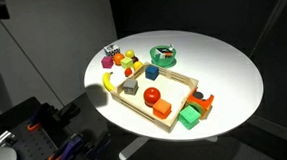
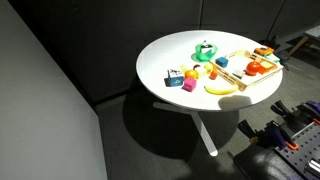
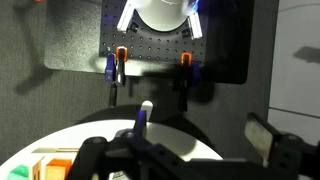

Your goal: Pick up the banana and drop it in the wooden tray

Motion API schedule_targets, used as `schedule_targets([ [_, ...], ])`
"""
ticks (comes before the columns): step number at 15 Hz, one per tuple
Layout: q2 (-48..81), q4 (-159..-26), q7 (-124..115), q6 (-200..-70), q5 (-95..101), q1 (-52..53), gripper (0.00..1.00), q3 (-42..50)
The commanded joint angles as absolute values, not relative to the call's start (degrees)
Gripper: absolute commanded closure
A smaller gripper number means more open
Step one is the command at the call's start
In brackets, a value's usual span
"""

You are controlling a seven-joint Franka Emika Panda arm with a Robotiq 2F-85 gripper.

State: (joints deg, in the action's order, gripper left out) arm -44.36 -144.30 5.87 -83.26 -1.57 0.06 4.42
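Lying on the round white table (image 1: 228, 75), banana (image 1: 110, 82) sits just outside the wooden tray (image 1: 135, 111), by one corner of its rim; toys inside tray; gripper (image 3: 180, 152) shows in wrist view and at the edge of an exterior view, jaws spread wide, holding nothing.

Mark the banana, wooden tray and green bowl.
banana (image 2: 222, 89), in an exterior view, middle of its curve.
wooden tray (image 1: 174, 88), in an exterior view, bare floor.
green bowl (image 1: 164, 62), in an exterior view, near rim.
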Motion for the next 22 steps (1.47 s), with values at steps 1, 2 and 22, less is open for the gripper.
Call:
schedule_targets([
  [1, -44.3, -144.22, 6.07, -83.18, -1.69, -0.3, 0.0, 4.16],
  [2, -44.3, -144.22, 6.07, -83.18, -1.69, -0.3, 0.0, 4.16],
  [22, -28.91, -142.76, 6.51, -108.52, -2.95, 1.37, 0.0, 2.12],
])
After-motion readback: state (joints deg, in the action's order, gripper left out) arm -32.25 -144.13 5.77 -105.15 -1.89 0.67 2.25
